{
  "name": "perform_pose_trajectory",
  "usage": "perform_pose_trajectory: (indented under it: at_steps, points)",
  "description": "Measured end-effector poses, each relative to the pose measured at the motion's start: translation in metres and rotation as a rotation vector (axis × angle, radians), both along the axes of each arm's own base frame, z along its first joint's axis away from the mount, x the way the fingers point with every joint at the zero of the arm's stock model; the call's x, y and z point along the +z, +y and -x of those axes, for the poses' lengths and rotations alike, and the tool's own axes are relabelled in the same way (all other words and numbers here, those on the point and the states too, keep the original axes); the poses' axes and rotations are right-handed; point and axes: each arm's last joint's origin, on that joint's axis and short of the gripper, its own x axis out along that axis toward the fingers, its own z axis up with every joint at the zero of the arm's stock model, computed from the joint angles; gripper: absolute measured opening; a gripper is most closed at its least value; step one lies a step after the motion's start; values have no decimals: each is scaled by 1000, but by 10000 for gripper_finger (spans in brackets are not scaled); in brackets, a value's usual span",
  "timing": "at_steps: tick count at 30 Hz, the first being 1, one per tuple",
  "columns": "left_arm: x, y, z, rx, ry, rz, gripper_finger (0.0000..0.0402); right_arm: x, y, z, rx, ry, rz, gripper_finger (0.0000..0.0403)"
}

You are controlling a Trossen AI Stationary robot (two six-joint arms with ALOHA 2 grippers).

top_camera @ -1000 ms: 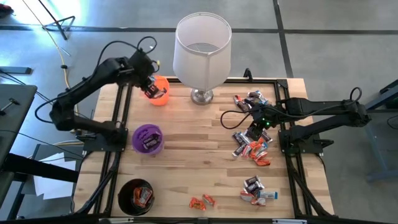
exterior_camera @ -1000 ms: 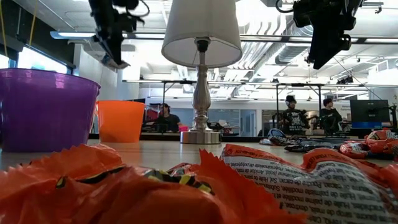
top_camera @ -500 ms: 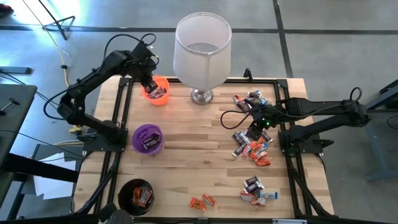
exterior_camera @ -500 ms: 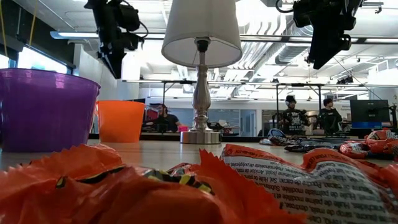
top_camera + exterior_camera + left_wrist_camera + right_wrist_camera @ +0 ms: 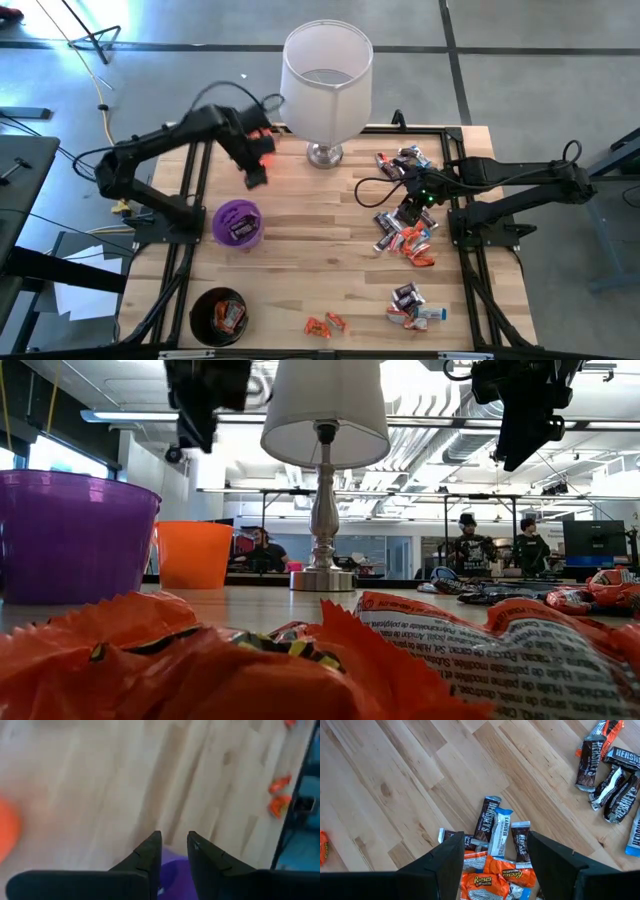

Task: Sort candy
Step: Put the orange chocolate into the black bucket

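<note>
The candy lies in loose heaps on the right half of the table: one heap [image 5: 405, 235] under my right gripper, another [image 5: 405, 160] farther back, a third [image 5: 415, 305] near the front, and two orange pieces [image 5: 325, 325] at the front middle. My right gripper [image 5: 415, 205] hangs open above the heap, and its wrist view shows brown, silver-blue and orange wrappers [image 5: 497, 832] below the fingers. My left gripper [image 5: 175, 840] is open with nothing between its fingers. It hangs over bare wood [image 5: 255, 175] between the orange cup [image 5: 265, 140] and the purple cup [image 5: 238, 222].
A lamp with a white shade [image 5: 325, 80] stands at the back middle. A black cup [image 5: 220, 315] with candy in it sits at the front left; the purple cup also holds a piece. Bare wood lies between the cups and the candy heaps.
My left gripper has left its place over the orange cup and swung toward the table's near edge and a little to the right, out over the bare wood. Its wrist has turned on the way. My right gripper has kept still.
</note>
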Motion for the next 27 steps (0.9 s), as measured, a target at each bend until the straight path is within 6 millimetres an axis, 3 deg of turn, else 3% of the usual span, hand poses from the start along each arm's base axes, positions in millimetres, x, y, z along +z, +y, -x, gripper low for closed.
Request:
perform_pose_trajectory:
  at_steps: [4, 9, 14, 18, 23, 27]
  points:
    - [-5, -31, -22, -53, 41, -171, 78, 0, 0, 0, 0, 0, 0, 211]
    - [-19, -61, -50, -4, 42, -140, 78, 0, 0, 0, 0, 0, 0, 211]
    - [-42, -94, -90, 122, -27, -190, 78, 0, 0, 0, 0, 0, 0, 211]
    - [-69, -130, -121, 128, -102, -252, 78, 0, 0, 0, 0, 0, 0, 211]
    - [-103, -179, -149, 108, -184, -113, 78, 0, 0, 0, 0, 0, 0, 211]
    - [-109, -210, -154, 88, -221, 37, 78, 0, 0, 0, 0, 0, 0, 211]
